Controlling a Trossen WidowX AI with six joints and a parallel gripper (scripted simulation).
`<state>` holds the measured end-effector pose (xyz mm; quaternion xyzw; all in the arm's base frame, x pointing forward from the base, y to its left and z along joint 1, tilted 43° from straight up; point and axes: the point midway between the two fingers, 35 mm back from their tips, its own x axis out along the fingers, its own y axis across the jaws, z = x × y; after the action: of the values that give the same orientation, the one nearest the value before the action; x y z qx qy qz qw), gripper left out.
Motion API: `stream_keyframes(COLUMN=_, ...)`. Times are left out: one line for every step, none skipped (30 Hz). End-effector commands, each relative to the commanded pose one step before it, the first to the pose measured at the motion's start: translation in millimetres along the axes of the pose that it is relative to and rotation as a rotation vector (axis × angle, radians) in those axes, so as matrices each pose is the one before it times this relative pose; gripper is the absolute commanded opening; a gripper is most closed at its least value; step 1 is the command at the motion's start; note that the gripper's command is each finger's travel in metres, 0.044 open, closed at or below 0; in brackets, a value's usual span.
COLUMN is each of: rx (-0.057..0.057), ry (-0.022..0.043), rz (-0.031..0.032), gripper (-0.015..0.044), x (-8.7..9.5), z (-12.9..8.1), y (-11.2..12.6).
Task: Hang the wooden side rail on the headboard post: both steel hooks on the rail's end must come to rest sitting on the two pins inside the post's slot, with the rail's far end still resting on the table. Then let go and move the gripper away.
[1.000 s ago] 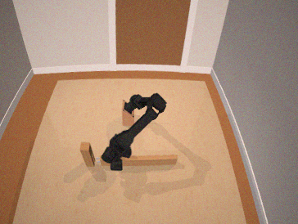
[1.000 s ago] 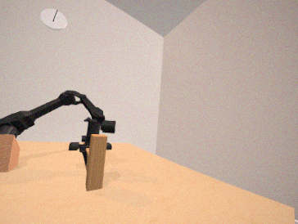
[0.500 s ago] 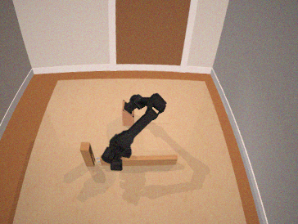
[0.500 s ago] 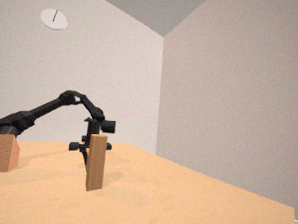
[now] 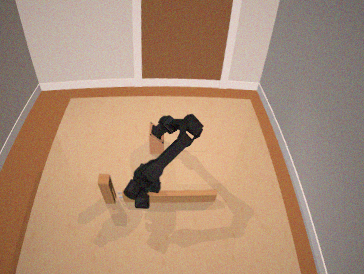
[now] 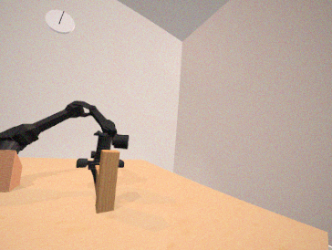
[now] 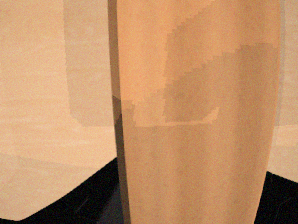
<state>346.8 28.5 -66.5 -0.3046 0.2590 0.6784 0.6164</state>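
The wooden side rail [image 5: 190,196] [image 7: 200,96] slopes down to the table, its far end to the right. My gripper [image 5: 139,199] [image 6: 93,163] is shut on the rail near its left end. The headboard post [image 5: 105,187] [image 6: 108,182] stands upright just left of that end, with a small gap between them. A pale spot at the rail's tip [image 5: 123,195] may be the hooks; the slot and pins cannot be made out. In the wrist view the rail fills the middle, with dark fingers on both sides at the bottom.
A wooden block [image 5: 155,141] [image 6: 9,171] stands by the arm's base behind the rail. The table [image 5: 250,150] is bordered by a darker brown strip and white walls at the back.
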Motion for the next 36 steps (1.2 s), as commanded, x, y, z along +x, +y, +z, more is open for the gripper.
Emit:
stream_keyframes(rx=0.0113, ry=0.00015, rz=-0.00981, gripper=0.0, x=-4.56, z=-1.52, y=-1.06)
stream_keyframes(rx=0.0, ry=0.00001, rz=0.0, gripper=0.0, x=-0.17, z=0.0, y=0.0)
stream_keyframes(rx=0.0, ry=0.00001, rz=0.0, gripper=0.0, x=-0.17, z=0.0, y=0.0)
stream_keyframes(rx=0.0, ry=0.00001, rz=0.0, gripper=0.0, x=-0.17, z=0.0, y=0.0)
stream_keyframes(rx=0.0, ry=0.00001, rz=0.0, gripper=0.0, x=-0.17, z=0.0, y=0.0)
stream_keyframes(rx=0.0, ry=0.00001, rz=0.0, gripper=0.0, x=-0.17, z=0.0, y=0.0)
stream_keyframes(rx=0.0, ry=0.00001, rz=0.0, gripper=0.0, x=-0.17, z=0.0, y=0.0)
stream_keyframes(rx=0.0, ry=0.00001, rz=0.0, gripper=0.0, x=-0.17, z=0.0, y=0.0)
stream_keyframes(rx=0.0, ry=0.00001, rz=0.0, gripper=0.0, x=-0.17, z=0.0, y=0.0)
stream_keyframes(rx=0.0, ry=0.00001, rz=0.0, gripper=0.0, x=-0.17, z=0.0, y=0.0)
stream_keyframes(rx=0.0, ry=0.00001, rz=0.0, gripper=0.0, x=-0.17, z=0.0, y=0.0)
stream_keyframes(rx=0.0, ry=0.00001, rz=0.0, gripper=0.0, x=-0.17, z=0.0, y=0.0)
stream_keyframes(rx=0.0, ry=0.00001, rz=0.0, gripper=0.0, x=-0.17, z=0.0, y=0.0)
stream_keyframes(rx=0.0, ry=0.00001, rz=0.0, gripper=0.0, x=-0.17, z=0.0, y=0.0)
stream_keyframes(rx=0.0, ry=0.00001, rz=0.0, gripper=0.0, x=-0.17, z=0.0, y=0.0)
stream_keyframes(rx=0.0, ry=0.00001, rz=0.0, gripper=0.0, x=-0.17, z=0.0, y=0.0)
stream_keyframes(rx=0.0, ry=0.00001, rz=0.0, gripper=0.0, x=-0.17, z=0.0, y=0.0)
stream_keyframes(rx=0.0, ry=0.00001, rz=0.0, gripper=0.0, x=-0.17, z=0.0, y=0.0)
stream_keyframes(rx=0.0, ry=0.00001, rz=0.0, gripper=0.0, x=-0.17, z=0.0, y=0.0)
stream_keyframes(rx=0.0, ry=0.00001, rz=0.0, gripper=0.0, x=-0.17, z=0.0, y=0.0)
stream_keyframes(rx=0.0, ry=0.00001, rz=0.0, gripper=0.0, x=-0.17, z=0.0, y=0.0)
stream_keyframes(rx=0.0, ry=0.00001, rz=0.0, gripper=0.0, x=-0.17, z=0.0, y=0.0)
stream_keyframes(rx=0.0, ry=0.00001, rz=0.0, gripper=0.0, x=-0.17, z=0.0, y=0.0)
stream_keyframes(rx=0.0, ry=0.00001, rz=0.0, gripper=0.0, x=-0.17, z=0.0, y=0.0)
stream_keyframes(rx=0.0, ry=0.00001, rz=0.0, gripper=0.0, x=-0.17, z=0.0, y=0.0)
stream_keyframes(rx=0.0, ry=0.00001, rz=0.0, gripper=0.0, x=-0.17, z=0.0, y=0.0)
stream_keyframes(rx=0.0, ry=0.00001, rz=0.0, gripper=0.0, x=-0.17, z=0.0, y=0.0)
stream_keyframes(rx=0.0, ry=0.00001, rz=0.0, gripper=0.0, x=-0.17, z=0.0, y=0.0)
stream_keyframes(rx=0.0, ry=0.00001, rz=0.0, gripper=0.0, x=-0.17, z=0.0, y=0.0)
stream_keyframes(rx=0.0, ry=0.00001, rz=0.0, gripper=0.0, x=-0.17, z=0.0, y=0.0)
stream_keyframes(rx=0.0, ry=0.00001, rz=0.0, gripper=0.0, x=-0.17, z=0.0, y=0.0)
stream_keyframes(rx=0.0, ry=0.00001, rz=0.0, gripper=0.0, x=-0.17, z=0.0, y=0.0)
stream_keyframes(rx=0.0, ry=0.00001, rz=0.0, gripper=0.0, x=-0.17, z=0.0, y=0.0)
stream_keyframes(rx=0.0, ry=0.00001, rz=0.0, gripper=0.0, x=-0.17, z=0.0, y=0.0)
stream_keyframes(rx=0.0, ry=0.00001, rz=0.0, gripper=0.0, x=-0.17, z=0.0, y=0.0)
stream_keyframes(rx=0.0, ry=0.00001, rz=0.0, gripper=0.0, x=-0.17, z=0.0, y=0.0)
